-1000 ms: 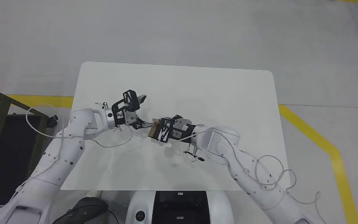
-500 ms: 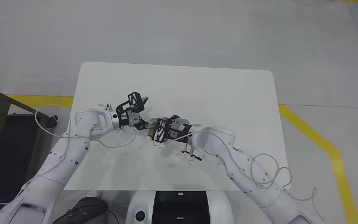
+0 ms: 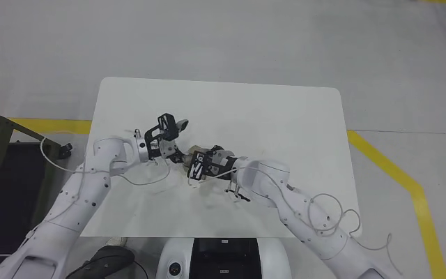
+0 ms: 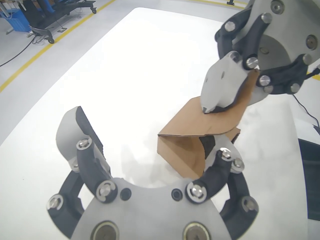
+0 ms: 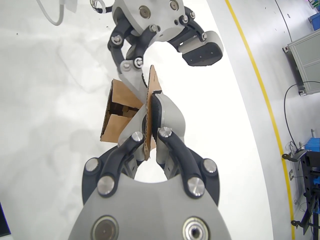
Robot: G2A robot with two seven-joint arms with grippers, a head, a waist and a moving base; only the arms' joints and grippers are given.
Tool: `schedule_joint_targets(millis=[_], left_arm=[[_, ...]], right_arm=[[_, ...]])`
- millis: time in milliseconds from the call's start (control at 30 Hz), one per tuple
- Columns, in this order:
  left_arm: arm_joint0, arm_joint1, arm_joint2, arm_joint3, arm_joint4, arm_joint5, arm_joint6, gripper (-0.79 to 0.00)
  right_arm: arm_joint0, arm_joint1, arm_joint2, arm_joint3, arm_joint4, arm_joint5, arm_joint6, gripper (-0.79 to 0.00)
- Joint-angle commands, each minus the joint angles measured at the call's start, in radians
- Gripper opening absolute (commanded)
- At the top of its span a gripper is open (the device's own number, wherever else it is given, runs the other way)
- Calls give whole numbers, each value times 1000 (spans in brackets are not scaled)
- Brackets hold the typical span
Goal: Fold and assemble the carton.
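The carton [image 3: 189, 162] is located near the bench [image 3: 279, 111] centre, slightly toward 9 o'clock. The right gripper [image 5: 150, 101], at 3 o'clock of the carton, is clamped on a flap [image 5: 151, 83]. The left gripper [image 4: 142, 131], at 9 o'clock, is spread apart, with one finger [image 4: 208, 143] inserted in the open end.

The right gripper [image 4: 218, 107] pinches the carton [image 4: 183, 152] (by a flap); the spread left gripper [image 4: 143, 128] has one finger inside.
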Motion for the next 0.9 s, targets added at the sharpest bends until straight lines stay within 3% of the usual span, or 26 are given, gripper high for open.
schedule_joint_targets(millis=[0, 533, 867], left_arm=[[-7, -5, 19, 1, 4, 2, -17, 0], [-23, -17, 35, 26, 18, 39, -61, 0], [29, 14, -96, 51, -52, -109, 42, 0]], right_arm=[[1, -1, 0, 0, 0, 1, -2, -785], [-15, -1, -1, -31, -35, -14, 4, -785], [-21, -5, -15, -14, -52, -9, 1, -785]])
